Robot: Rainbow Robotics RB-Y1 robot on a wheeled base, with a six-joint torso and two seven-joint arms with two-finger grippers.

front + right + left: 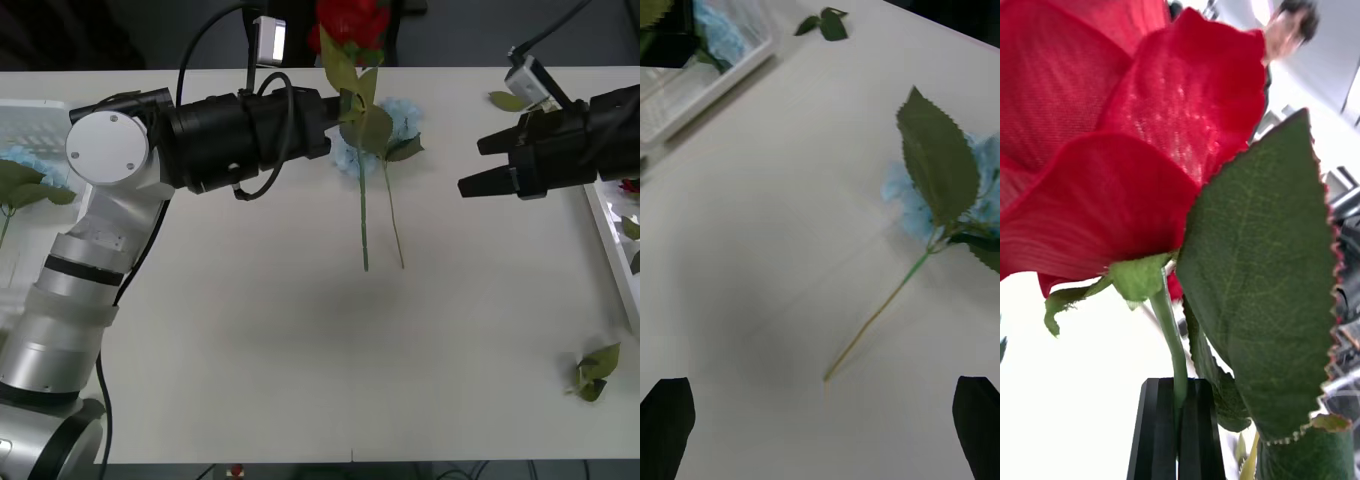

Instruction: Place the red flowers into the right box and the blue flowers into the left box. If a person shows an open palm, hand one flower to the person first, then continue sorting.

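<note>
The left gripper (1178, 427) is clamped shut on the stem of the red rose (352, 25), holding it upright above the far middle of the table (300, 350), its stem hanging down over the blue hydrangea (400, 120) that lies just beyond. The right gripper (480, 165) hovers open and empty near the right box (612, 240). Judging by the task, the rose should go across to that box, kept high enough for its stem to clear the rim.
</note>
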